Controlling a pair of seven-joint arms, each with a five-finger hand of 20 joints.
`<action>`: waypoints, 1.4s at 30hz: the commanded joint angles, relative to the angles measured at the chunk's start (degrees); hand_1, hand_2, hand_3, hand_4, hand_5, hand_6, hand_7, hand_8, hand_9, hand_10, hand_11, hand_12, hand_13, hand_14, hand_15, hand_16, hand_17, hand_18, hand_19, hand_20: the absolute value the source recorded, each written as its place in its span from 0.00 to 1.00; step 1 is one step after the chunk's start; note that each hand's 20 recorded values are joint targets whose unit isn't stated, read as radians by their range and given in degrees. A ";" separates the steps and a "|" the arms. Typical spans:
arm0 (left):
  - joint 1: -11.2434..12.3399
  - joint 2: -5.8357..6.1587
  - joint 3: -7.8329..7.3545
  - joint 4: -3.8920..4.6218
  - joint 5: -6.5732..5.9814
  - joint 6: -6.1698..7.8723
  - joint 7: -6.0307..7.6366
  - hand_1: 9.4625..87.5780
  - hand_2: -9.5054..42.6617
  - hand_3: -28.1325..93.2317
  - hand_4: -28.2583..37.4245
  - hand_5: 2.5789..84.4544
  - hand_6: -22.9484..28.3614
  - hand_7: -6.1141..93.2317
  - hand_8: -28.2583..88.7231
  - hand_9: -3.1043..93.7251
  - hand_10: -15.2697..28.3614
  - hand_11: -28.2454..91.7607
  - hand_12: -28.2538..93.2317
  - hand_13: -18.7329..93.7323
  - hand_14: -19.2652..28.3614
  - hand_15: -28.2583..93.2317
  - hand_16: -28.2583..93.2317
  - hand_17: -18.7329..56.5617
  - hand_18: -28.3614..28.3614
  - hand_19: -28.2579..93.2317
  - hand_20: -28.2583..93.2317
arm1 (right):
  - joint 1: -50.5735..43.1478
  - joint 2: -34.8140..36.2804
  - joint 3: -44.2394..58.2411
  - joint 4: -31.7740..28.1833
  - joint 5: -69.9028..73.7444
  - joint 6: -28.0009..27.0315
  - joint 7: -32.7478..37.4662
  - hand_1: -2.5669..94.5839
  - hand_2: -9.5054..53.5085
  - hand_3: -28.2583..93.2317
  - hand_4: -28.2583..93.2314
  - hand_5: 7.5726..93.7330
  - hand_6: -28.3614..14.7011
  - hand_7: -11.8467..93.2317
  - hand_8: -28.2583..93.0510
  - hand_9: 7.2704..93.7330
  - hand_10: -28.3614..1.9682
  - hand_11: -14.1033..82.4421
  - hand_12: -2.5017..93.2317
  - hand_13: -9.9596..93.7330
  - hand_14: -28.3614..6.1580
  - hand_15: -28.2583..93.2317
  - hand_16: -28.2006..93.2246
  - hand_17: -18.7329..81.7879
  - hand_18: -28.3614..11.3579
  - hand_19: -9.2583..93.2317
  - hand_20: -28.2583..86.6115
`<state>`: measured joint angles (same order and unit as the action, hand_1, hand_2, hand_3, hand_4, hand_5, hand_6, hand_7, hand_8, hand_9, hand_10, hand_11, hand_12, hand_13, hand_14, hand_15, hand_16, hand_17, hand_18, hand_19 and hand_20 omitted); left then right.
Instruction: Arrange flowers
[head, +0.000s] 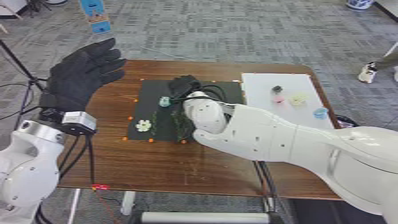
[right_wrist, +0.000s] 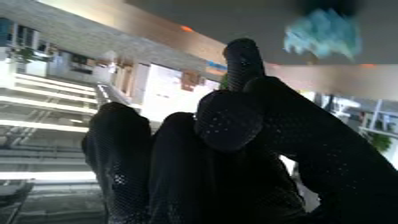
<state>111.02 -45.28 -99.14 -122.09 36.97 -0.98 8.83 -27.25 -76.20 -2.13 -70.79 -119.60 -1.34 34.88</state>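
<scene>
Right hand is hovering over the black mat; cannot tell whether it is pinching anything; left hand is staying clear, fingers extended. Brown table is standing on grey carpet. Left of the right hand, teal flower and white flower are lying near green stems, long axes running near-to-far.

gray carpet | blue panel, left | blue-white pot, far right
</scene>
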 joint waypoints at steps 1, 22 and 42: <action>-0.20 -0.45 -0.06 -0.24 -0.01 0.47 0.14 0.18 0.13 0.82 0.00 0.38 0.52 0.26 0.16 0.36 0.66 0.44 0.38 0.40 0.72 0.49 0.23 0.14 0.91 0.62 0.31 | -0.62 0.30 0.25 0.12 -0.14 -2.32 -1.13 0.30 0.36 1.00 0.24 0.64 0.68 0.29 0.13 0.87 0.61 0.86 0.38 0.93 0.75 0.98 0.55 0.78 0.19 1.00 0.91; -1.22 -0.15 0.63 0.32 -0.13 0.15 -0.19 0.18 0.13 0.82 0.00 0.38 0.52 0.26 0.16 0.36 0.66 0.44 0.38 0.40 0.72 0.49 0.23 0.14 0.91 0.62 0.31 | -2.73 0.33 1.83 -1.61 -0.33 2.01 -7.93 0.32 0.34 1.00 0.19 0.53 0.63 0.27 0.13 0.83 0.60 0.85 0.41 0.91 0.75 0.98 0.56 0.76 0.19 1.00 0.91; 0.86 -0.62 -1.04 -0.32 -0.13 0.34 -0.07 0.18 0.13 0.82 0.00 0.38 0.52 0.26 0.16 0.36 0.66 0.44 0.38 0.40 0.72 0.49 0.23 0.14 0.91 0.62 0.31 | -2.39 3.71 0.99 -4.91 -0.51 4.09 -13.08 0.31 0.32 1.00 0.16 0.59 0.73 0.29 0.12 0.83 0.59 0.85 0.39 0.90 0.73 0.98 0.55 0.74 0.18 1.00 0.90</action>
<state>110.74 -45.31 -99.31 -121.85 36.95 -1.02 8.68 -30.36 -74.65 -0.41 -73.79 -120.02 -1.23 26.21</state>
